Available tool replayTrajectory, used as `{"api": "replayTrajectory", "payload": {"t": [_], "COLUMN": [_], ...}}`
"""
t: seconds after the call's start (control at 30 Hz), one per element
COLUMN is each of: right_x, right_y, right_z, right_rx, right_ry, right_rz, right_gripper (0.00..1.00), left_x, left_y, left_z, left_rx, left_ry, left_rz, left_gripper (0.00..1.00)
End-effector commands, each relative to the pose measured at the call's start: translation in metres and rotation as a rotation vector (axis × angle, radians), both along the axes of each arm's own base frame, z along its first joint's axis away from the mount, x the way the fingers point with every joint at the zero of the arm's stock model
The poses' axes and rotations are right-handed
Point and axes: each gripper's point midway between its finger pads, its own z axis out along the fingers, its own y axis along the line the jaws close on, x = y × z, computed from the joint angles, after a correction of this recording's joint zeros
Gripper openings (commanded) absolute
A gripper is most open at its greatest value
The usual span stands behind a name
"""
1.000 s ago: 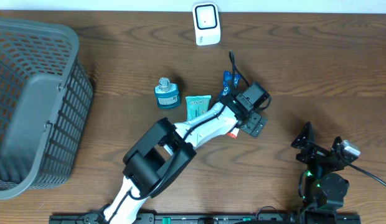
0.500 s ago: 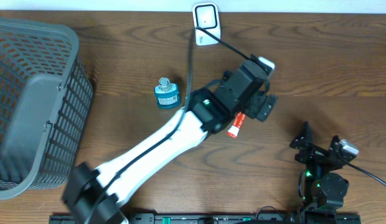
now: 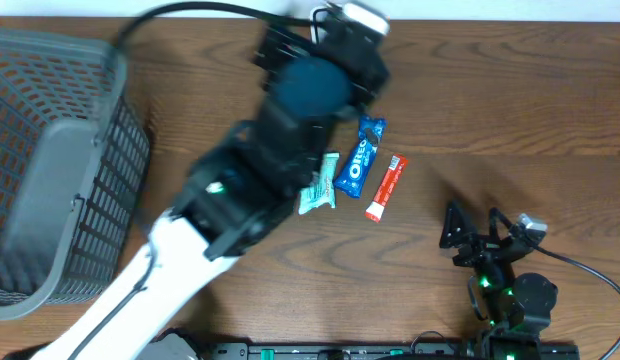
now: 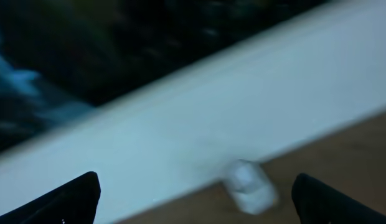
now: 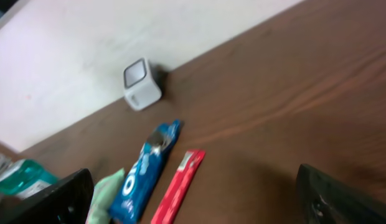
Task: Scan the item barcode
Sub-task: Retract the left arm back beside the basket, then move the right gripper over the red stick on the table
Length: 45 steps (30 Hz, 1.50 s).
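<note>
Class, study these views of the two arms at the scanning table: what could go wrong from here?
1. The left arm shows blurred right over the scanner; a quick descent might knock it.
2. The left pincer is open and empty, so nothing is yet presented for scanning.
3. The Oreo pack, red stick and teal pouch lie close together; picking one may drag a neighbour.
</note>
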Motion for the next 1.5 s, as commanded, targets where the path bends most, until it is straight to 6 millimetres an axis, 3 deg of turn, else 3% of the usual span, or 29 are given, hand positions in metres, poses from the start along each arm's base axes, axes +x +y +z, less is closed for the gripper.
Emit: {"api": "replayTrajectory", "payload": {"t": [0.0, 0.2, 0.4, 0.67, 0.8, 1.03, 1.23, 1.4, 1.47], "right_x": [-0.003, -0.004, -0.007, -0.006, -0.007, -0.003, 0.012, 0.028, 0.034], "right_y": [0.021, 0.025, 0.036, 0.042, 0.045, 0.045, 0.047, 0.063, 0.082], "right_z": [-0.009, -0.025, -0.024, 0.012, 0.035, 0.058, 0.069, 0.083, 0.085], "right_rx": [0.048, 0.066, 0.084, 0.077, 0.077, -0.018, -0.079, -0.161, -0.183], "right_ry": [0.048, 0.120, 0.125, 0.053, 0.042, 0.130, 0.270, 0.371, 0.435], "right_rz": [0.110, 0.135, 0.201, 0.244, 0.261, 0.290, 0.345, 0.414, 0.471], "right_gripper": [0.99, 0.99, 0.99, 0.99, 0.99, 0.99, 0.99, 0.99, 0.99], "left_x": [0.005, 0.003, 0.001, -0.012, -0.025, -0.068, -0.130, -0.172, -0.180], "left_y": [0.050, 0.086, 0.121, 0.181, 0.199, 0.213, 0.222, 0.230, 0.242], "left_z": [0.023, 0.029, 0.030, 0.027, 0.019, 0.016, 0.029, 0.039, 0.039], "left_rx": [0.169, 0.145, 0.099, -0.034, -0.089, -0.152, -0.204, -0.240, -0.250], "left_ry": [-0.065, -0.057, -0.046, -0.042, -0.043, -0.124, -0.259, -0.325, -0.336], "left_rz": [0.199, 0.266, 0.343, 0.393, 0.351, 0.273, 0.238, 0.246, 0.312], "left_gripper": [0.98, 0.98, 0.98, 0.98, 0.98, 0.98, 0.98, 0.98, 0.98]}}
